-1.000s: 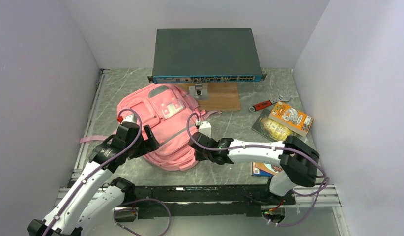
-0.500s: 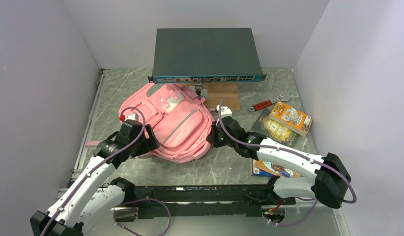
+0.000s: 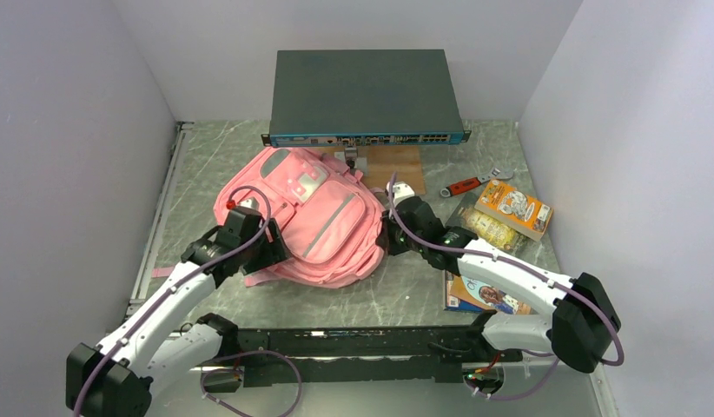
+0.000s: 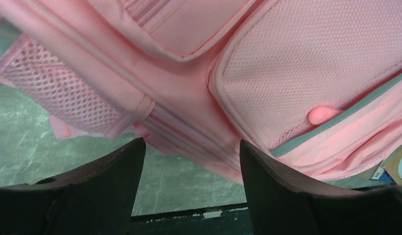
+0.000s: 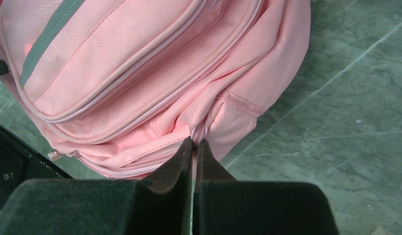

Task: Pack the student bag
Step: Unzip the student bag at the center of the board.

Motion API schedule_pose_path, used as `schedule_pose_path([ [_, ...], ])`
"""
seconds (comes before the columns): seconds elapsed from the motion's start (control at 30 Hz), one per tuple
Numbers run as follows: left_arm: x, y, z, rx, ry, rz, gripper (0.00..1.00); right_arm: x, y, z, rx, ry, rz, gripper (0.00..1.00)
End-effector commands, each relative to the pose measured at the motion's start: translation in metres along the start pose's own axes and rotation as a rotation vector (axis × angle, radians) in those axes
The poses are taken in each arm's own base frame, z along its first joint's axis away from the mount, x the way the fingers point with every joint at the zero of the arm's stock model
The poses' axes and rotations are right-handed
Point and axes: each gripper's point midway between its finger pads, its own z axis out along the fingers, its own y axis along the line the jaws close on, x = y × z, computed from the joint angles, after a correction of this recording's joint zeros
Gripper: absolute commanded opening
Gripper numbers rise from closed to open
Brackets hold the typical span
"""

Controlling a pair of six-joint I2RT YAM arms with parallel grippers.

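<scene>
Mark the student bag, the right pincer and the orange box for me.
student bag point(image 3: 334, 222), top view, on its front pocket.
right pincer point(image 5: 194, 143), right wrist view, between its shut fingertips, at the bag's zip seam.
orange box point(image 3: 512, 208), top view, on its printed top face.

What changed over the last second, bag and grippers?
The right gripper moved up and rightward with the student bag's right edge, shut on fabric by the zip. The bag turned and slid slightly rightward. The left gripper shifted slightly right with it, open at the bag's near-left side. Network switch, red-handled tool and snack packs unmoved.
</scene>
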Motion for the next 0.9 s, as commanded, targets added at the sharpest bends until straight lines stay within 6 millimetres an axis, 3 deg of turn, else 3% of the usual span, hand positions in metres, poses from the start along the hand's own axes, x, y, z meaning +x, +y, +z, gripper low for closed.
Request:
schedule_pose_path([
  [0.0,-0.005,-0.009,0.013,0.037,-0.012,-0.016,0.75,-0.028,0.015,-0.002,-0.063,-0.086,-0.032,0.0],
  [0.1,-0.004,-0.009,0.019,0.036,-0.012,-0.013,0.68,-0.024,0.016,0.0,-0.074,-0.075,-0.033,0.0],
  [0.27,-0.009,-0.013,0.016,0.066,-0.045,0.006,0.48,-0.015,0.012,0.002,-0.062,-0.048,-0.037,0.0],
  [0.33,-0.012,-0.015,0.013,0.085,-0.069,0.015,0.33,-0.011,0.01,0.0,-0.061,-0.044,-0.048,0.0],
  [0.37,-0.014,-0.014,0.011,0.09,-0.08,0.016,0.19,-0.008,0.007,0.0,-0.056,-0.043,-0.059,0.0],
  [0.4,-0.014,-0.014,0.009,0.091,-0.088,0.009,0.05,-0.004,0.003,0.001,-0.04,-0.036,-0.069,0.04],
  [0.43,-0.014,-0.016,0.006,0.107,-0.097,0.006,0.0,0.0,-0.001,0.001,-0.023,-0.023,-0.087,0.1],
  [0.53,-0.015,-0.027,-0.007,0.201,-0.132,-0.007,0.0,0.003,-0.004,-0.005,0.021,-0.005,-0.15,0.33],
  [0.63,-0.017,-0.032,-0.019,0.257,-0.173,-0.043,0.0,0.0,0.006,-0.016,0.017,-0.065,-0.246,0.56],
  [0.73,-0.024,-0.03,-0.032,0.273,-0.234,-0.069,0.0,-0.005,0.021,-0.022,-0.019,-0.097,-0.269,0.68],
  [0.87,-0.035,-0.02,-0.045,0.256,-0.333,-0.075,0.0,-0.017,0.033,-0.014,-0.078,-0.146,-0.111,0.78],
])
